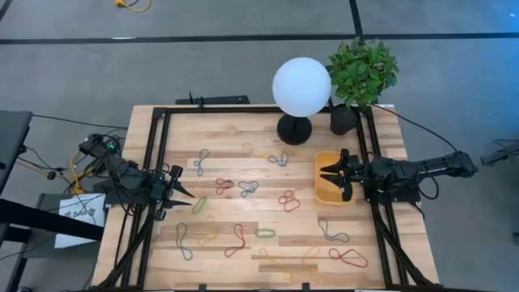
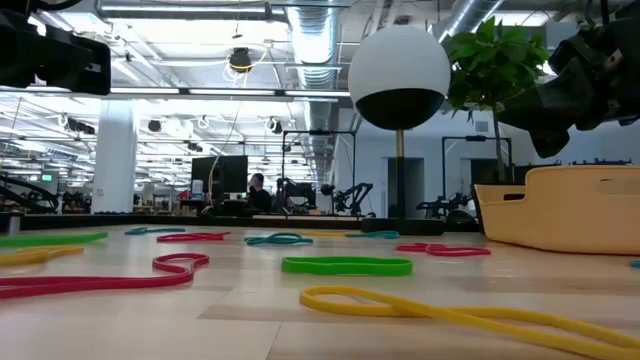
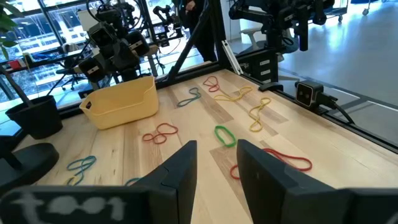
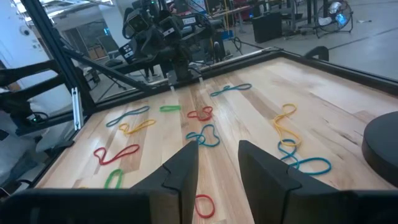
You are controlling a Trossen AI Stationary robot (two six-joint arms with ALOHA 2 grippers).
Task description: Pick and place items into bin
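Several thin rubber-band loops lie flat on the wooden table: a green one (image 1: 199, 204), a red one (image 1: 224, 186), a blue one (image 1: 200, 161) and a yellow one (image 1: 284, 264), among others. The yellow-orange bin (image 1: 323, 195) sits near the table's right edge; it also shows in the low view (image 2: 570, 210) and the left wrist view (image 3: 121, 102). My left gripper (image 1: 182, 192) is open at the table's left edge, just short of the green band, and holds nothing (image 3: 216, 162). My right gripper (image 1: 327, 173) is open above the bin, with nothing between its fingers (image 4: 217, 165).
A white globe lamp (image 1: 302, 88) on a black base and a plant in a black pot (image 1: 345, 120) stand at the far edge, just behind the bin. Black frame rails (image 1: 158, 154) run along the table's sides. Cables (image 1: 77, 166) hang off the left.
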